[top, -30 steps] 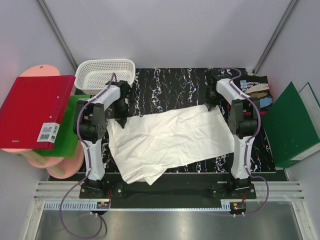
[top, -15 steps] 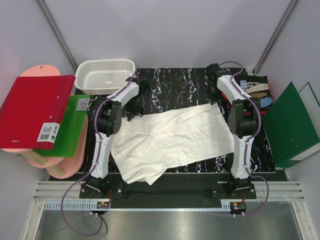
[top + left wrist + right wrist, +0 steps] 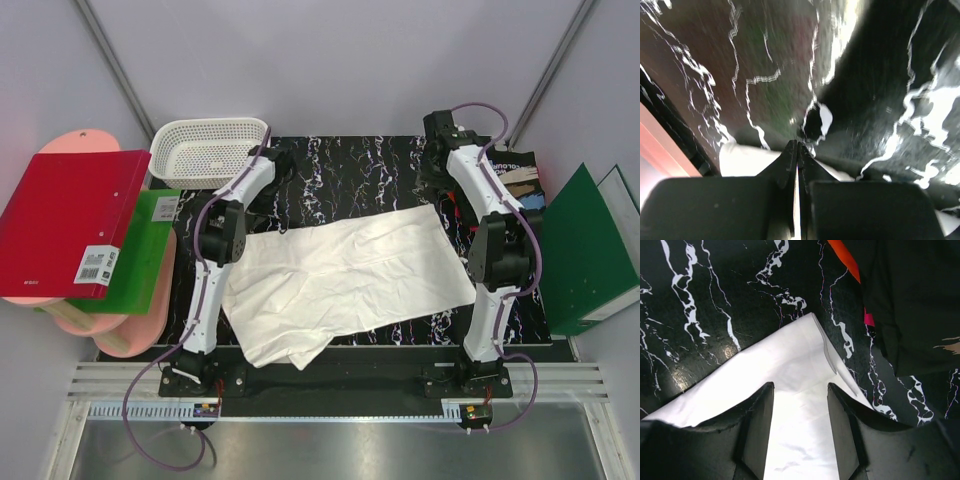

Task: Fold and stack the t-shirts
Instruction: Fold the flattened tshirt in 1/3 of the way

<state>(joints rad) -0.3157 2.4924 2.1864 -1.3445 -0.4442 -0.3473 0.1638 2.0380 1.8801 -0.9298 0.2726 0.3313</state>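
A white t-shirt [image 3: 345,280] lies spread across the black marble table [image 3: 350,165]. My left gripper [image 3: 264,220] is at its far left corner. In the left wrist view the fingers are pressed together [image 3: 798,144] with the white cloth [image 3: 745,157] lying beneath them, not gripped. My right gripper [image 3: 432,195] hovers over the far right corner. Its fingers stand apart [image 3: 800,386], and the white t-shirt [image 3: 790,365] lies flat beneath them, not gripped. A black printed t-shirt [image 3: 510,180] [image 3: 910,300] sits at the far right on top of red-orange cloth [image 3: 844,257].
A white lattice basket [image 3: 210,150] stands at the far left corner. A red binder [image 3: 65,225], a green binder [image 3: 135,265] and pink boards [image 3: 140,330] lie left of the table. Another green binder [image 3: 585,250] leans at the right.
My right gripper has opened and let go of the shirt's far right corner. My left gripper has moved farther away.
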